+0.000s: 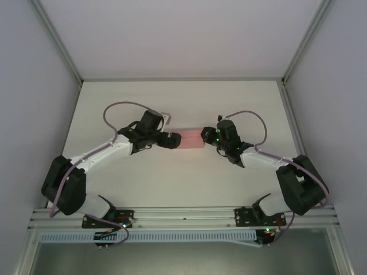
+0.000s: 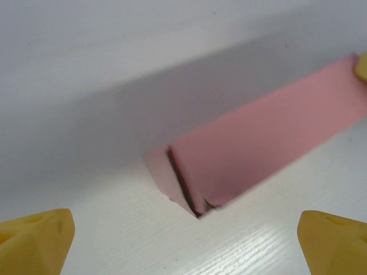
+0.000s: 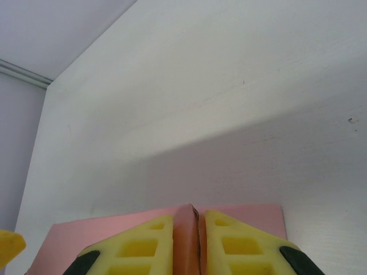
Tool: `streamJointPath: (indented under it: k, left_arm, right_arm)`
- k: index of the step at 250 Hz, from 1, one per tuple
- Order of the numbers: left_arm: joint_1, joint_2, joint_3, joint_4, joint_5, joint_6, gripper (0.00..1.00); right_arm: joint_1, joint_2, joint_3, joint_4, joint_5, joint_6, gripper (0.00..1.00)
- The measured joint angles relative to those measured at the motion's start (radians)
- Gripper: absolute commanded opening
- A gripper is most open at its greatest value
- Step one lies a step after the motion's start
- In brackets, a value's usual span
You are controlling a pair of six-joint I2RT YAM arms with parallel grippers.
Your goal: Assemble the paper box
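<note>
The pink paper box (image 1: 190, 139) is held up above the white table (image 1: 172, 177) between both arms. My left gripper (image 1: 174, 140) sits at its left end. In the left wrist view the box (image 2: 258, 149) lies ahead with its near end flap slightly agape; the yellow fingertips (image 2: 34, 240) stand wide apart, so this gripper (image 2: 186, 246) is open and holds nothing. My right gripper (image 1: 205, 135) is at the box's right end. In the right wrist view its fingers (image 3: 137, 249) are shut on an upright pink flap (image 3: 186, 235) of the box (image 3: 246, 215).
Grey walls (image 1: 34, 69) close in the table on the left, right and back. A metal rail (image 1: 183, 217) runs along the near edge by the arm bases. Open table surface lies in front of and behind the box.
</note>
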Motion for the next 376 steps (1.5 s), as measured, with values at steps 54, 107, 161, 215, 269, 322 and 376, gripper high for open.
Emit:
streamJointPath:
  k: [54, 107, 161, 215, 269, 322, 376]
  left_arm:
    - [0.111, 0.022, 0.0, 0.109, 0.164, -0.064, 1.0]
    - [0.144, 0.071, -0.061, 0.212, 0.29, -0.099, 0.79]
    - [0.146, 0.121, -0.123, 0.319, 0.387, -0.121, 0.4]
    - [0.172, 0.14, -0.182, 0.488, 0.45, -0.123, 0.11]
    - [0.181, 0.173, -0.234, 0.668, 0.457, -0.105, 0.0]
    - [0.175, 0.174, -0.324, 0.855, 0.441, -0.072, 0.0]
    - [0.171, 0.185, -0.337, 0.916, 0.425, -0.054, 0.16]
  right_arm:
    - [0.0, 0.023, -0.015, 0.068, -0.007, 0.004, 0.01]
    - [0.0, 0.031, -0.019, 0.093, -0.008, 0.019, 0.01]
    - [0.0, 0.04, -0.022, 0.109, -0.007, 0.023, 0.01]
    - [-0.002, 0.061, -0.044, 0.18, -0.007, -0.009, 0.0]
    - [-0.028, 0.127, -0.09, 0.379, -0.034, -0.082, 0.0]
    - [-0.034, 0.16, -0.154, 0.558, -0.056, -0.142, 0.0]
    - [-0.034, 0.153, -0.153, 0.555, -0.059, -0.175, 0.0]
